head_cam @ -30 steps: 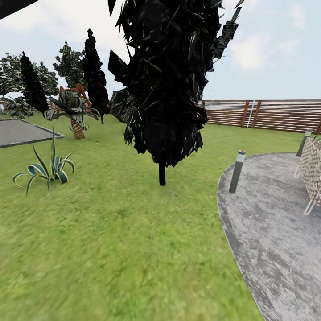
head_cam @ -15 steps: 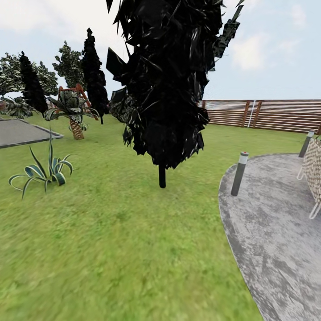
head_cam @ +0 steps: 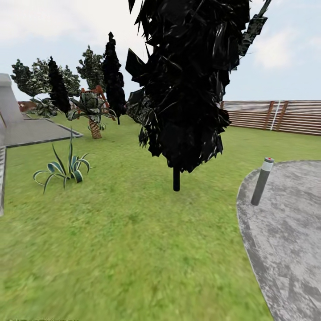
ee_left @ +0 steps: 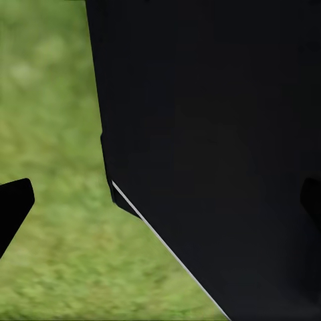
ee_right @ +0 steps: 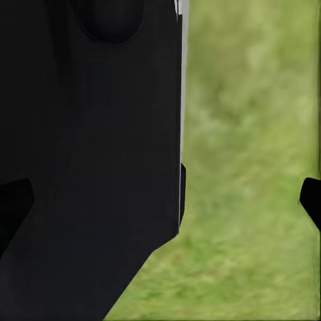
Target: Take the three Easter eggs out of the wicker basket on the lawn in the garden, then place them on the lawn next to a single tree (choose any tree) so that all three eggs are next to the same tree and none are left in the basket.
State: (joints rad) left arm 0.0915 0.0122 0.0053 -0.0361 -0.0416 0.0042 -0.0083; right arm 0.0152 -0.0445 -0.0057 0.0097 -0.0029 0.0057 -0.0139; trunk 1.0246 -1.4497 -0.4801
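Observation:
The lawn (head_cam: 125, 249) spreads wide and green ahead of me in the head view. The Easter eggs and the wicker basket are out of view. My left gripper (ee_left: 160, 204) is open, its dark fingertips (ee_left: 13, 207) far apart over blurred grass, with a black part of my own body behind them. My right gripper (ee_right: 160, 200) is open too, nothing between its fingertips (ee_right: 311, 200), above grass and beside the same black body.
A near-black columnar cypress (head_cam: 187, 89) stands close ahead on a short dark trunk. An agave plant (head_cam: 64, 169) and a small palm (head_cam: 92, 111) lie to the left. A bollard (head_cam: 262, 180) edges a grey paved patch (head_cam: 290, 232). A slat fence (head_cam: 285, 117) closes the back right.
The whole head picture has slid to the right, so the camera has turned left. The woven chair at the right edge has left the view and a grey slab has come in at the left.

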